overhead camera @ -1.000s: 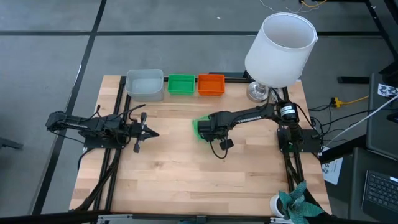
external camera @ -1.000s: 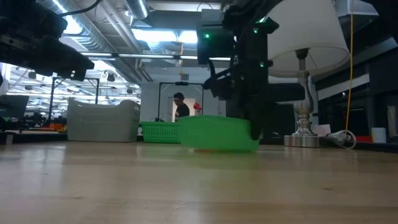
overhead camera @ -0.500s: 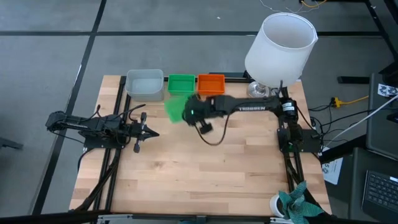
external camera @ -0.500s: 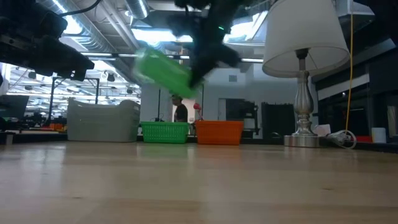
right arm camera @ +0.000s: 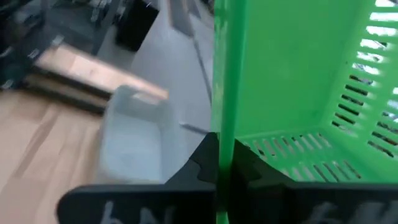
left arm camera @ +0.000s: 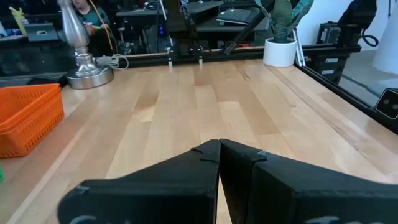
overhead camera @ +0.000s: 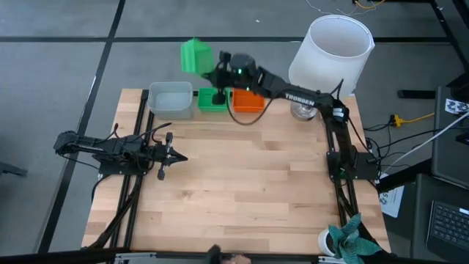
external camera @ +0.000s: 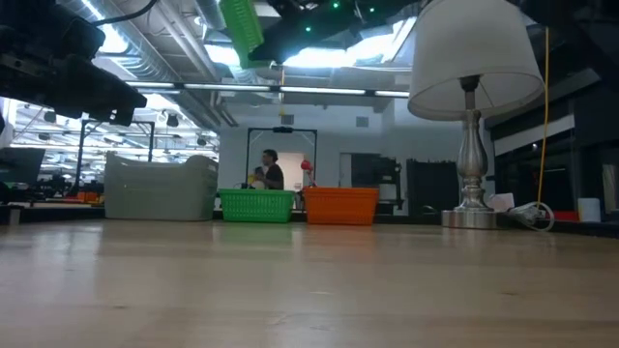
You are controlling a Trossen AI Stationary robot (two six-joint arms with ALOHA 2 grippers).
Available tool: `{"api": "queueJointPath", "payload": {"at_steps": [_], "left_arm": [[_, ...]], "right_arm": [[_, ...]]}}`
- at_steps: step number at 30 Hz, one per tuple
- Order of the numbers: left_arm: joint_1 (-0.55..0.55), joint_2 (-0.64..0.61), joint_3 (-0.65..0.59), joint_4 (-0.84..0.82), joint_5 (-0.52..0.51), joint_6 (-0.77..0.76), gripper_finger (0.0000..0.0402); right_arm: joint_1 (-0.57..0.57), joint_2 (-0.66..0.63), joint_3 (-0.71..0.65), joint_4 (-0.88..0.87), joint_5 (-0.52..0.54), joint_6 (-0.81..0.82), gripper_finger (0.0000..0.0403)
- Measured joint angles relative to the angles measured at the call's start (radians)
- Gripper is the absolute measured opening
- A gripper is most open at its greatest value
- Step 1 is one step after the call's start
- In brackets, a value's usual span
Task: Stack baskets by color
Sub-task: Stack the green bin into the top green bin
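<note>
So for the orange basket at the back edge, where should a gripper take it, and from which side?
By one thin upright wall, probably the near long one, coming from above. The orange basket sits open side up, its left wall close beside the green basket, so a rim pinch fits best, as the right gripper holds its green basket's wall.

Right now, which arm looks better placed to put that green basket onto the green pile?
The right: its gripper already clamps the green basket high beside the green stack. The left gripper rests shut, mid-table, holding nothing.
</note>
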Motion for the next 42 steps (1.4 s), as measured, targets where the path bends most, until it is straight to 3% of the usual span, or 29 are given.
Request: {"api": "queueJointPath", "payload": {"at_steps": [10, 13, 31, 37, 42], "left_arm": [[0.000, 0.000, 0.000, 0.000, 0.000, -0.001, 0.0000], [0.000, 0.000, 0.000, 0.000, 0.000, -0.001, 0.0000], [0.000, 0.000, 0.000, 0.000, 0.000, -0.001, 0.0000], [0.000, 0.000, 0.000, 0.001, 0.000, -0.001, 0.0000], [0.000, 0.000, 0.000, 0.000, 0.000, -0.001, 0.0000]], "right_arm": [[-0.112, 0.105, 0.325, -0.352, -0.082, 0.200, 0.0000], [-0.135, 0.136, 0.324, -0.374, -0.163, 0.215, 0.0000], [-0.162, 0.319, 0.323, -0.526, -0.168, 0.191, 0.0000], [-0.137, 0.319, 0.323, -0.608, -0.016, 0.215, 0.0000], [-0.126, 0.319, 0.323, -0.669, -0.039, 0.271, 0.0000]]}}
